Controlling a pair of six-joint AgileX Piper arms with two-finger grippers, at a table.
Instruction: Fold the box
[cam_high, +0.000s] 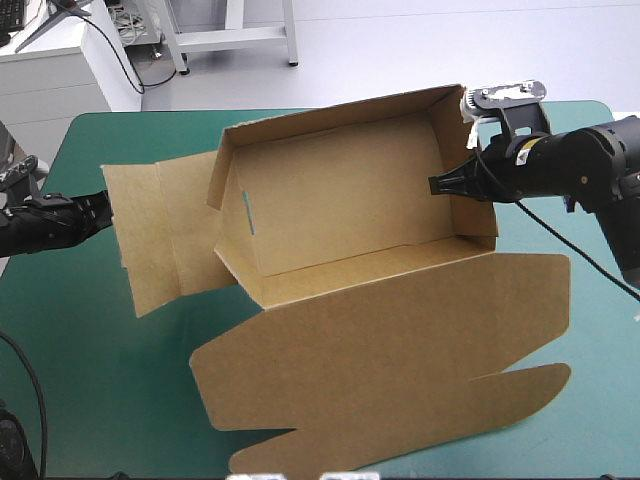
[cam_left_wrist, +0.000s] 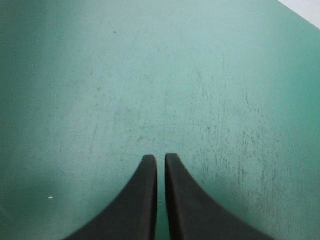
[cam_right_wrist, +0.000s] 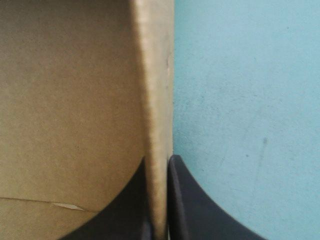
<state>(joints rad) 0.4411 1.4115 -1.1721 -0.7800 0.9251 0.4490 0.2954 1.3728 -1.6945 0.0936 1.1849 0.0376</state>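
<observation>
Box (cam_high: 340, 215) stood half-formed at the counter's (cam_high: 80, 330) centre, right end effector (cam_high: 440, 184) clamped on its 3 o'clock wall (cam_high: 472, 212), left end effector (cam_left_wrist: 161, 158) closed, empty; the flat 9 o'clock flap (cam_high: 150, 240) seemingly needed raising next.

The teal-green table (cam_high: 90, 330) bears the brown box (cam_high: 340, 210), its lid flat.

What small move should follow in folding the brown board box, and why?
Probably move the left gripper to the flat left flap of the brown board box and lift it: the right gripper pinches the right wall; the left is shut over teal-green cover.
</observation>
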